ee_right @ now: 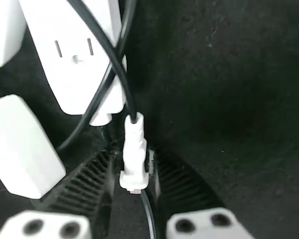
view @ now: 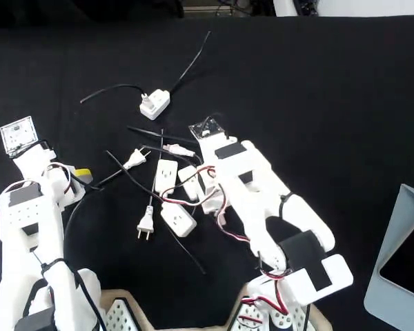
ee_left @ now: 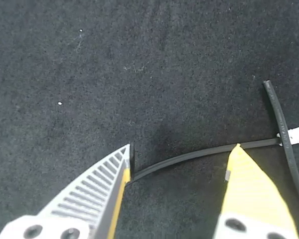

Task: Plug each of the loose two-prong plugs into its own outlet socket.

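The right gripper [ee_right: 133,168] is clamped on a white plug [ee_right: 134,134], just beside a white outlet [ee_right: 82,64] crossed by black cords. The left gripper [ee_left: 182,148] stands wide over the table [ee_left: 139,64], a black cord [ee_left: 199,153] running between its tips. A loose plug [view: 145,225] lies near another outlet [view: 178,219].

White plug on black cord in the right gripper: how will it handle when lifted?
Likely light and rigid: the small white moulded plug sits pinched in the right gripper. Its thin black cord looks floppy and drapes over a white outlet block, so it may drag that block.
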Controlling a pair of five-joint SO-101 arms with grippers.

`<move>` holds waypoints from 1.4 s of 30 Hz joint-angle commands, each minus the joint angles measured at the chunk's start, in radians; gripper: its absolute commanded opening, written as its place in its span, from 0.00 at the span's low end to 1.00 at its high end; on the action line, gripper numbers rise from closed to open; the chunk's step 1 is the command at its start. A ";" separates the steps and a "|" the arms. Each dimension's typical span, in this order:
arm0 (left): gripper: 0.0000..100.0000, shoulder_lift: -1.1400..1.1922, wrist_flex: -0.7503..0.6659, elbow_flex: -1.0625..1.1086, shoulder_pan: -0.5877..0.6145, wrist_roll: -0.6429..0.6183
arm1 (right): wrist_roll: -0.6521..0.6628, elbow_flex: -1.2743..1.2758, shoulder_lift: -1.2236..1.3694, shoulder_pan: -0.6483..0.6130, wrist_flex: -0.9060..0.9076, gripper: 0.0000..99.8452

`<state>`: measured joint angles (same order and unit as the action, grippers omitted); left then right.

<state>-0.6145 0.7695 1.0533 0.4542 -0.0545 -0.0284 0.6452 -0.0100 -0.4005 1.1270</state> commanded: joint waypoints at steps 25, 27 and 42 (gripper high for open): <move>0.03 -1.221 0.166 0.565 -0.133 0.253 | -0.015 0.094 -0.484 0.017 0.014 0.01; 0.03 -1.206 0.180 0.573 -0.133 0.275 | -0.015 0.107 -0.527 0.017 0.014 0.01; 0.03 -1.201 0.230 0.647 -0.128 0.407 | -0.017 0.194 -0.846 0.011 0.017 0.01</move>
<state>-1.8052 0.9720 1.6809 0.3330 0.3383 -0.0361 0.8385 -0.7910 -0.4005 1.1454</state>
